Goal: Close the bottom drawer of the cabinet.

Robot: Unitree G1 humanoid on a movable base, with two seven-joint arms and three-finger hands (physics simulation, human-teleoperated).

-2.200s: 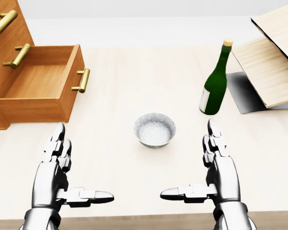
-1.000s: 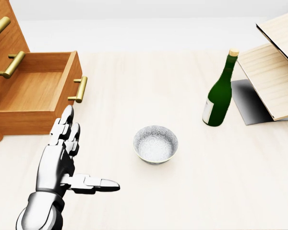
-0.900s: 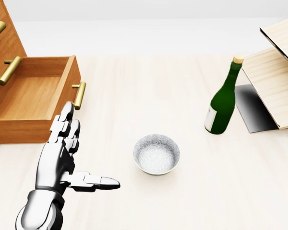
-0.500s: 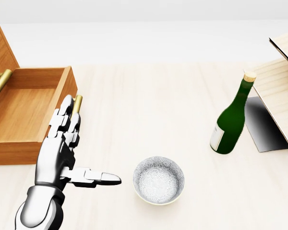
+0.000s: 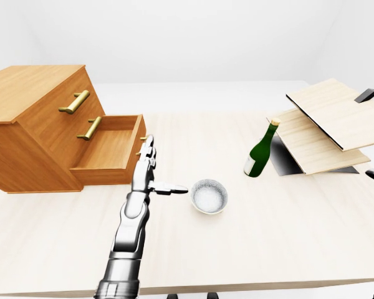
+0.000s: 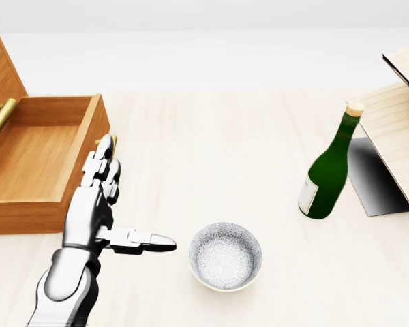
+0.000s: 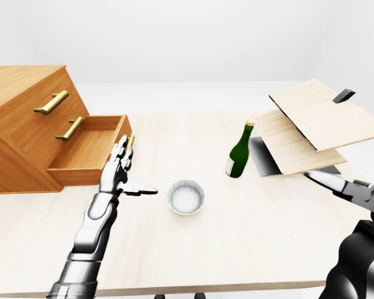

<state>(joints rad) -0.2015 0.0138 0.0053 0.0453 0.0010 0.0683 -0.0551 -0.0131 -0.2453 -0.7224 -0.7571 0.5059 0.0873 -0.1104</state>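
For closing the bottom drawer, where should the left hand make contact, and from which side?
On the bottom drawer's front panel beside its brass handle, coming from the head view's right. It stands pulled out, so a flat push toward the cabinet suits better than gripping. The open left hand is already alongside.

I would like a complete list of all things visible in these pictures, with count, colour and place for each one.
cabinet: one, brown wood, left side of the table in the left-eye view.
bottom drawer: one, brown wood, pulled out of the cabinet toward the view's right, nothing visible inside.
brass handles: three, gold, one on each drawer front; the bottom one mostly hidden by the hand.
bowl: one, grey-white, table centre, right of the left hand.
bottle: one, dark green with cork, upright, right of the bowl.
wooden boards: two, pale, stacked aslant at the right.
table: one, pale wood.
left hand: silver, open, fingertips at the drawer front.
right hand: silver, right edge of the right-eye view.
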